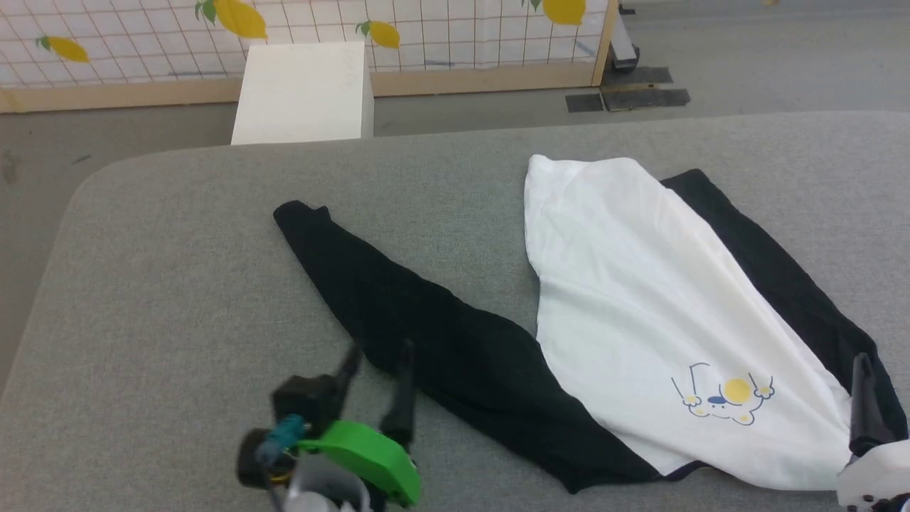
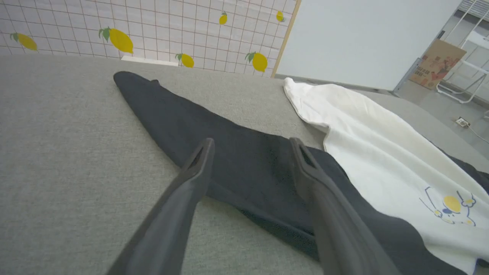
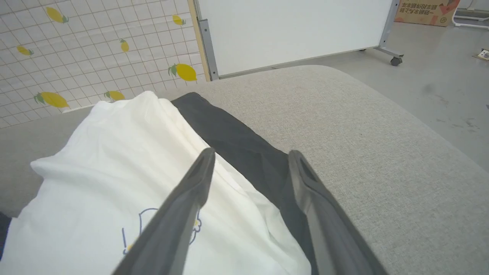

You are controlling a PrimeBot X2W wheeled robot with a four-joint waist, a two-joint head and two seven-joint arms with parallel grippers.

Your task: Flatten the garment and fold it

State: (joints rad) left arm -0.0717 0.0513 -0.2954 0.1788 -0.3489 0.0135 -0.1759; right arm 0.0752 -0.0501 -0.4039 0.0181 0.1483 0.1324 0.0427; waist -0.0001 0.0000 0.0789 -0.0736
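Nearest, the left pincer (image 1: 379, 350) has its fingers spread apart over the near edge of a black sleeve. The right pincer (image 3: 252, 153) is spread just as wide over the line where the white body meets the other black sleeve, and neither holds cloth. The garment (image 1: 625, 284) lies on the grey fabric-covered bench (image 1: 178, 284), one sleeve stretched out leftward. Beyond the bench's far edge, a white block (image 1: 306, 92), a lemon-printed grid panel (image 1: 142, 28) and a white board (image 3: 286, 30) stand on the grey floor (image 1: 782, 57).
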